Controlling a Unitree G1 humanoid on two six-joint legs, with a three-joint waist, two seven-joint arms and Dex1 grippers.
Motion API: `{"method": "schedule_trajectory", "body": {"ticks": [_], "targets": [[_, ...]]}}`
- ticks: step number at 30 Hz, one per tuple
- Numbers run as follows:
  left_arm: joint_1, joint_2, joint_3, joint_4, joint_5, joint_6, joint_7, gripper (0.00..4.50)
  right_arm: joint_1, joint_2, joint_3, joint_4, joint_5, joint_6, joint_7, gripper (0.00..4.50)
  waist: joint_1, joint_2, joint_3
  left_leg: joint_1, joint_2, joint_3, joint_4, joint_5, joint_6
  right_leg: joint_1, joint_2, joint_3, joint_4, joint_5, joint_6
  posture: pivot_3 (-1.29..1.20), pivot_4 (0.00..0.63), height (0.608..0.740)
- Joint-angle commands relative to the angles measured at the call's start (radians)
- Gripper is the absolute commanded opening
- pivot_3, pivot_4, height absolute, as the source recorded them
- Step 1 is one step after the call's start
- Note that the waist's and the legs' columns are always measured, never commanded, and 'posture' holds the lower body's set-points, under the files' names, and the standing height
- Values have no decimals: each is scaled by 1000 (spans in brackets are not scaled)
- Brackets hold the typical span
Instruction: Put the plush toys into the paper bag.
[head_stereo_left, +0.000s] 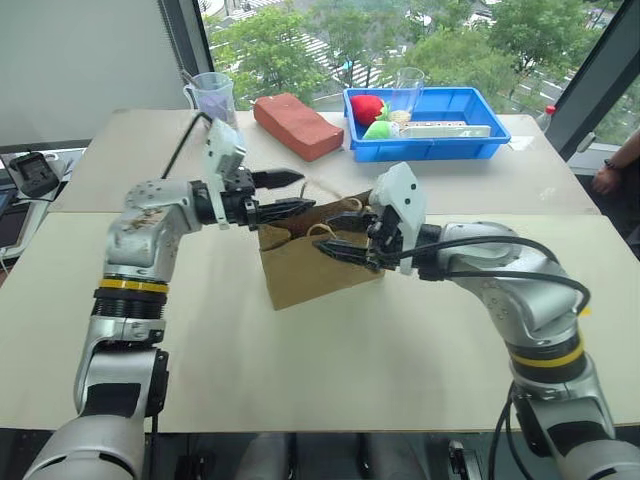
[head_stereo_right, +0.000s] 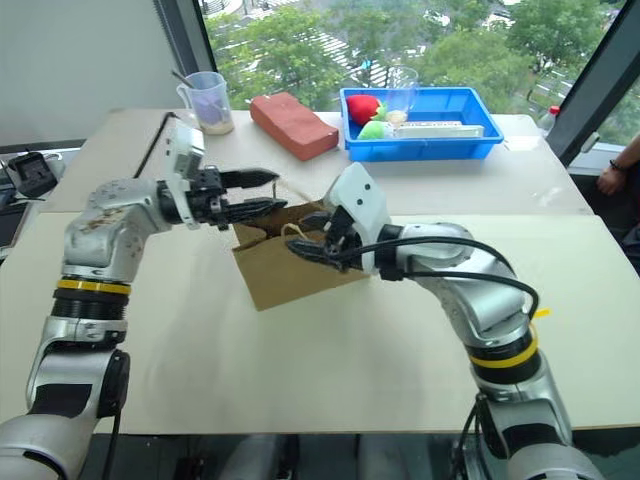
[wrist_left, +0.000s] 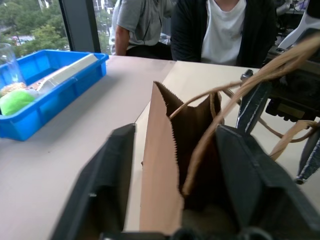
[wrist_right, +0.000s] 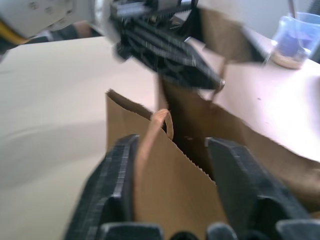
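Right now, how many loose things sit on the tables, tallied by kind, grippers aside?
Brown kraft paper bag: 1
Reddish-brown brick-like block: 1
Blue plastic bin: 1
Clear measuring jug: 1
Clear cup, inside the bin: 1
Red toy, inside the bin: 1
Green ball, inside the bin: 1
White box, inside the bin: 1
Total: 8

Daylight pours through the windows (head_stereo_left: 330, 40) behind the pale table (head_stereo_left: 330, 350), lighting the scene evenly and brightly; the trees outside read slightly washed out. Shadows on the tabletop are soft and faint, the darkest patch lying inside the open paper bag (wrist_left: 192, 145). Head views are sharp at centre. In the right wrist view, the left gripper (wrist_right: 167, 50) is smeared by motion blur, and the plastic cup (wrist_right: 295, 40) is soft. Close fingers (wrist_left: 102, 185) in the left wrist view sit out of focus.
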Motion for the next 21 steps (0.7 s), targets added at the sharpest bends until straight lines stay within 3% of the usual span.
{"method": "schedule_trajectory", "body": {"ticks": [1, 2, 3, 10, 15, 21], "targets": [[62, 89, 68, -145, -68, 68, -10, 4500, -55, -67, -75, -31, 73, 13, 84, 4025, -3, 0, 0, 0, 0, 0, 0, 0, 0, 0, 0, 0, 0, 0, 0, 0, 150, 740], [81, 114, 85, -172, -85, 87, -10, 4500, -70, -87, -82, -23, 85, 14, 102, 4386, -3, 0, 0, 0, 0, 0, 0, 0, 0, 0, 0, 0, 0, 0, 0, 0, 150, 740], [101, 137, 102, -189, -93, 91, -9, 4500, -87, -105, -88, -12, 93, 14, 118, 4448, -3, 0, 0, 0, 2, 0, -1, 0, 0, 0, 0, 0, 0, 0, 0, 0, 150, 740], [345, 244, 130, -274, -103, 31, -91, 4500, -177, -217, -102, 37, 157, 57, 246, 4448, 3, 0, 0, 1, 3, 1, -1, 0, 0, 0, 0, 1, -2, 0, 0, 0, 150, 740], [399, 199, 91, -265, -57, -71, -73, 4500, -303, -230, -131, 98, 259, 174, 265, 4448, 15, 0, 0, 0, 4, 1, 0, -1, 1, 0, -1, -1, -4, 0, 0, 0, 150, 740], [379, 105, 46, -214, -10, -142, 6, 4500, -381, -215, -105, 86, 272, 197, 238, 4448, 17, 0, 0, 0, 4, 1, 0, -1, 1, 0, -2, -1, -4, 0, -1, 0, 150, 740]]}}
